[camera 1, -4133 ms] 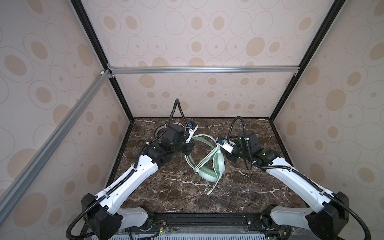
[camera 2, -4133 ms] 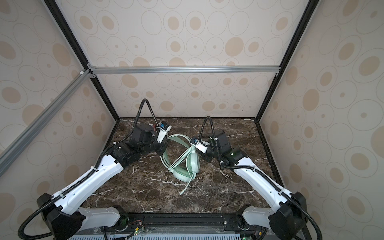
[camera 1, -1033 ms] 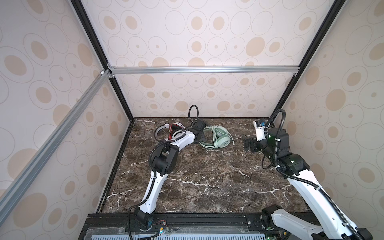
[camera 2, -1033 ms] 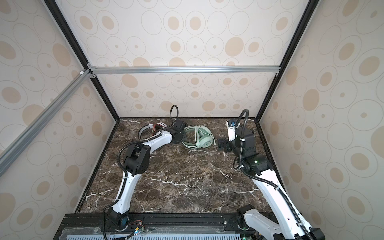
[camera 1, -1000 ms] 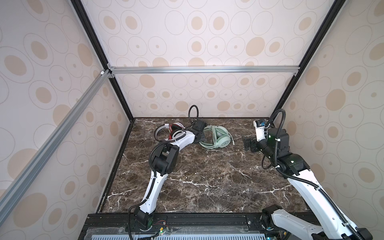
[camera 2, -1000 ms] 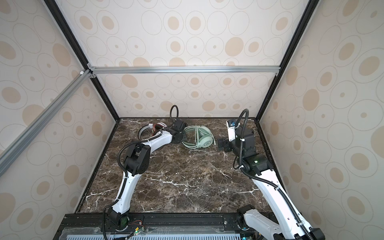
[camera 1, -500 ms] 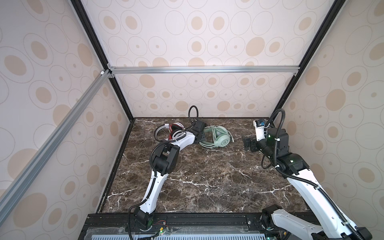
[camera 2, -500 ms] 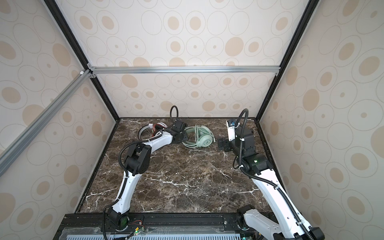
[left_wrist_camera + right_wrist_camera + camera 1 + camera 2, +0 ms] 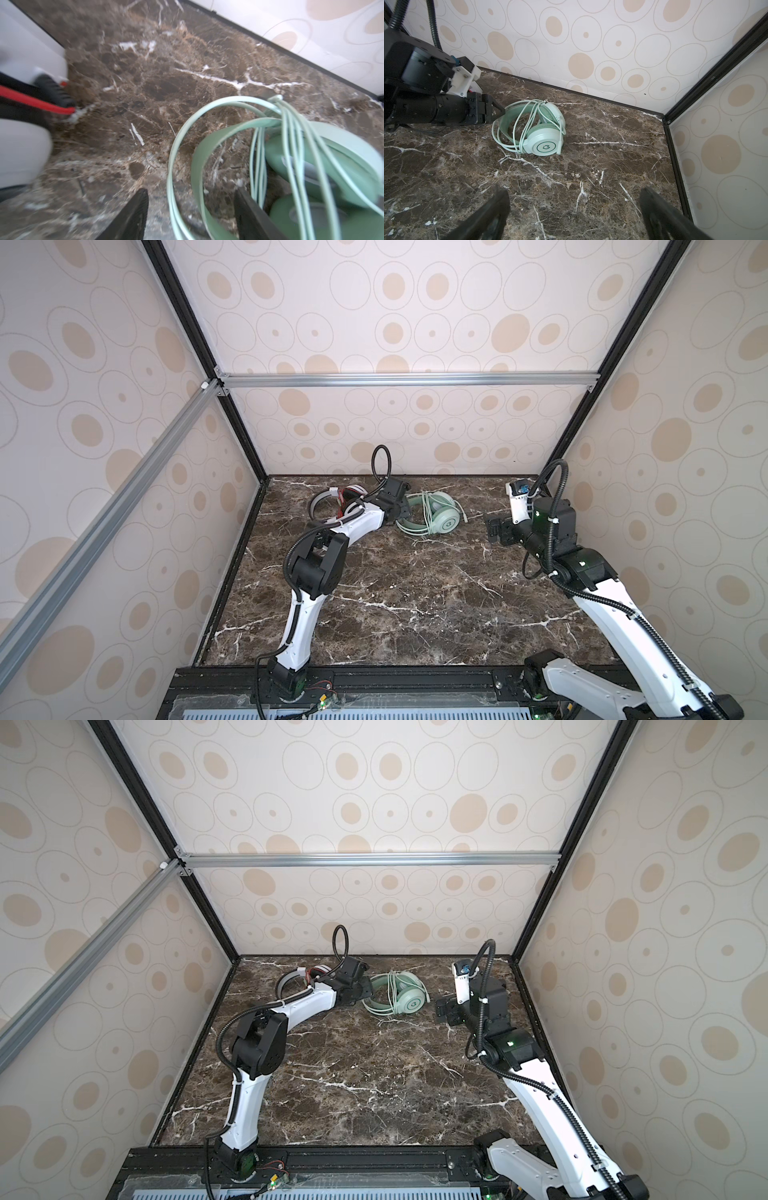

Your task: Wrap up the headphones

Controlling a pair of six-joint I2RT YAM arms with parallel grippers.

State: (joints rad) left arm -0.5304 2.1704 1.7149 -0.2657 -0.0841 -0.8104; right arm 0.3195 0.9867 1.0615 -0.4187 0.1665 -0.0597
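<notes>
The mint-green headphones (image 9: 432, 516) (image 9: 399, 996) (image 9: 537, 128) lie on the marble near the back wall, their pale green cable looped round the headband. My left gripper (image 9: 405, 512) (image 9: 368, 990) (image 9: 191, 193) is open at the headband's left end. Band and cable (image 9: 199, 158) pass between the fingers, touching neither. The white headphones (image 9: 328, 499) (image 9: 291, 979) with a red cable (image 9: 37, 101) lie just left of it, partly hidden by the left arm. My right gripper (image 9: 494, 529) (image 9: 442, 1011) (image 9: 574, 195) is open and empty, a short way right of the green pair.
The back wall (image 9: 415, 439) stands close behind both headsets. A black frame post (image 9: 716, 62) marks the back right corner beside my right arm. The dark marble tabletop (image 9: 415, 605) stretches to the front rail.
My left gripper has gone from shut on the mint-green headband to open around it. The green headphones have moved towards the back wall and now rest on the marble. The right arm has pulled back to the right.
</notes>
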